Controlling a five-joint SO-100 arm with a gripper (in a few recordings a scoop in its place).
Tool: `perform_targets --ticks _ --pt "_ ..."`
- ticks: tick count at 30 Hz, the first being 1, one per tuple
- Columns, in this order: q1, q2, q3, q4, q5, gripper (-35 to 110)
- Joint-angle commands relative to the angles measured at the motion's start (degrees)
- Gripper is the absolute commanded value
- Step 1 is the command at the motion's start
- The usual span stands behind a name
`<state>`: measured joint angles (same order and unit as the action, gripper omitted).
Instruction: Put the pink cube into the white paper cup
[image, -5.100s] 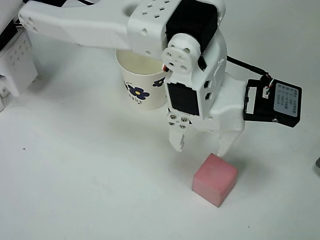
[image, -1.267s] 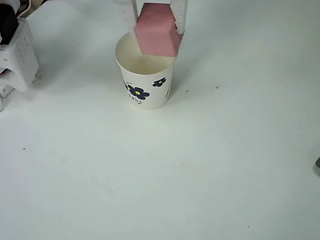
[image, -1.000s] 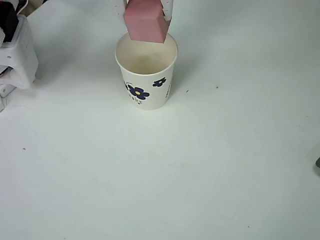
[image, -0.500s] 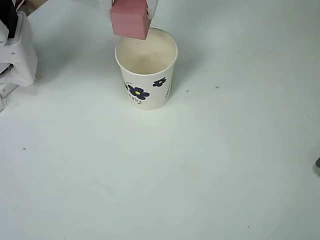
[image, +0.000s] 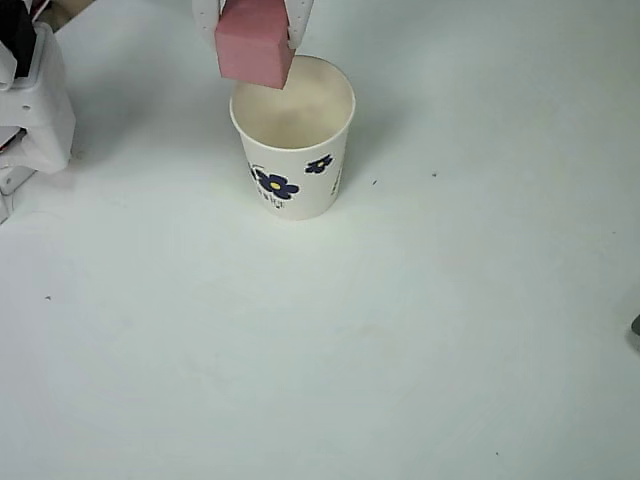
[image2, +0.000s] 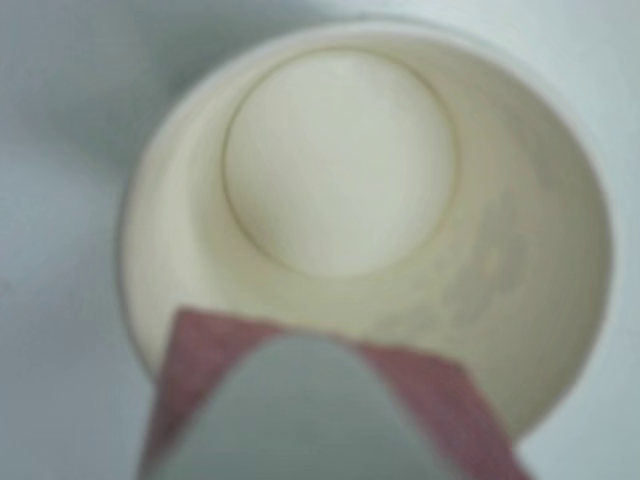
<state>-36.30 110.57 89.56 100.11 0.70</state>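
Jaws: clamped on the pink cube (image: 254, 45); in the overhead view a white finger (image: 207, 22) presses its left face and another its right, with no gap showing.
Gripper: gripper (image: 255, 30) sits at the top edge of the overhead view, fingers reaching into the picture from above.
Cube position: held in the air above the upper-left part of the cup's rim, its lower right corner overlapping the cup's mouth; most of the block lies outside the rim line in the overhead view.
Wrist view: pink cube (image2: 200, 370) at the bottom of the picture, partly covered by a blurred pale finger (image2: 300, 420); the cup's opening lies beyond it.
Cup: white paper cup (image: 295, 185) stands upright on the white table (image: 400, 330), blue flower prints with yellow centres on its side.
Cup contents: inside of the white paper cup (image2: 520, 260) is bare, its round bottom plainly seen.
Arm: white base part (image: 35, 110) at the left edge of the overhead view, well apart from the cup.
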Motion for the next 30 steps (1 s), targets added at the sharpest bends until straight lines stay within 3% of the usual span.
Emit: perform_targets --ticks 1,8,17,30 --pt "0.26 5.8 -0.35 -1.41 0.0 13" --pt "1.05 5.01 -0.35 -2.55 -0.97 13" --pt "1.49 4.31 -0.35 -2.72 -3.25 48" --pt "1.49 4.22 -0.35 -3.25 -4.22 50"
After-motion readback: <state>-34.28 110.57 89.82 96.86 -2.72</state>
